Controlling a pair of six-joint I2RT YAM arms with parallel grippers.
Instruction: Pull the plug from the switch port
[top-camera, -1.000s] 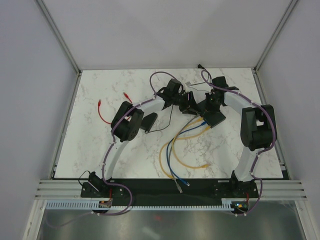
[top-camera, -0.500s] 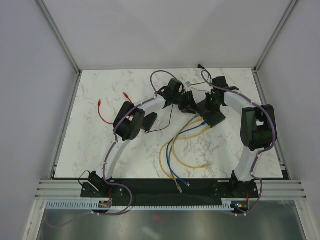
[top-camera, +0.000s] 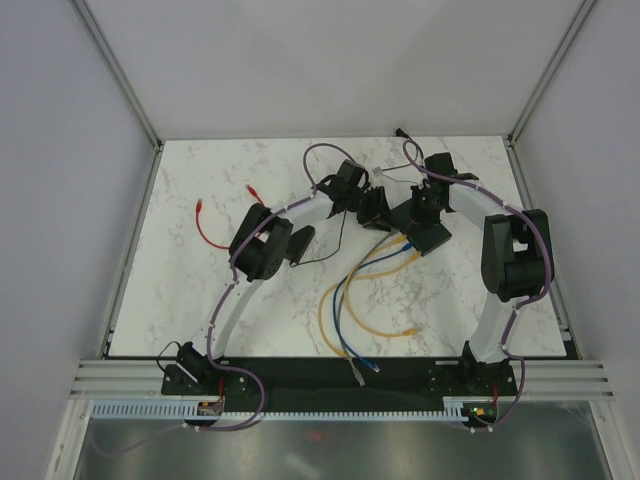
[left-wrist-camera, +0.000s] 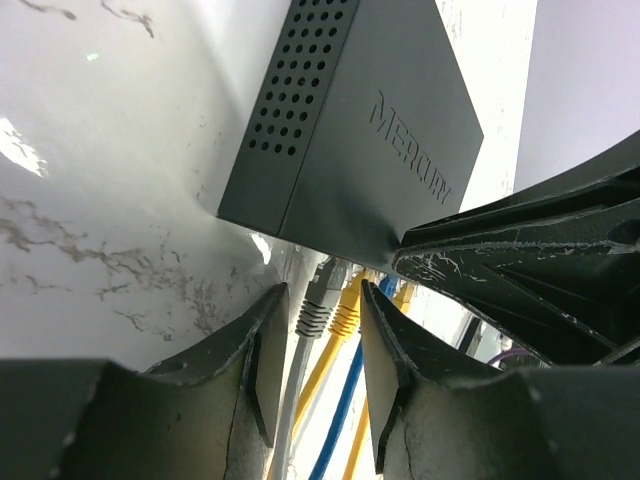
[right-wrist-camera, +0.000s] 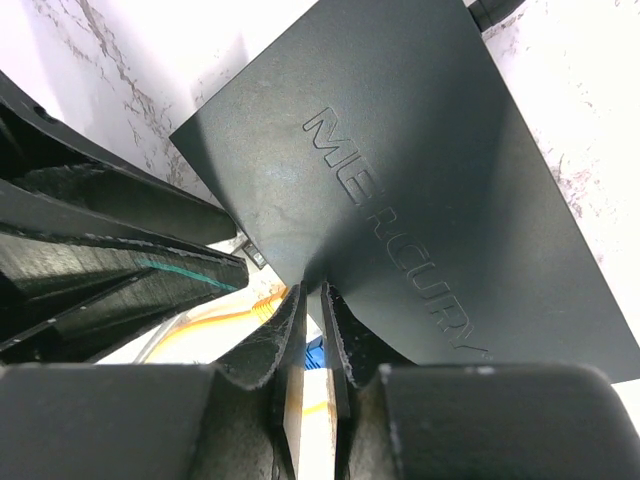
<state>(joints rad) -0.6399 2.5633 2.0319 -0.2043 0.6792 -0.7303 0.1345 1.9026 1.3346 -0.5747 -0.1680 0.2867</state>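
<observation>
Straddling the grey plug (left-wrist-camera: 316, 306), the left gripper (left-wrist-camera: 322, 294) is narrowly parted, its fingers (left-wrist-camera: 262, 350) just beside the plug with slivers of gap on both sides. The plug sits in the end socket of the switch (left-wrist-camera: 370, 130), crowded by a yellow plug (left-wrist-camera: 347, 312) and a blue cable (left-wrist-camera: 345, 400). The right gripper (right-wrist-camera: 311, 292) is almost closed, its tips against the switch's socket edge. Left of the switch lie a power brick (top-camera: 298, 243) and, farther off, a red cable (top-camera: 205, 225).

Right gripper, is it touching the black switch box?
Touching. The right wrist view shows the right gripper pressing its tips against the edge of the switch, with no gap between them.
</observation>
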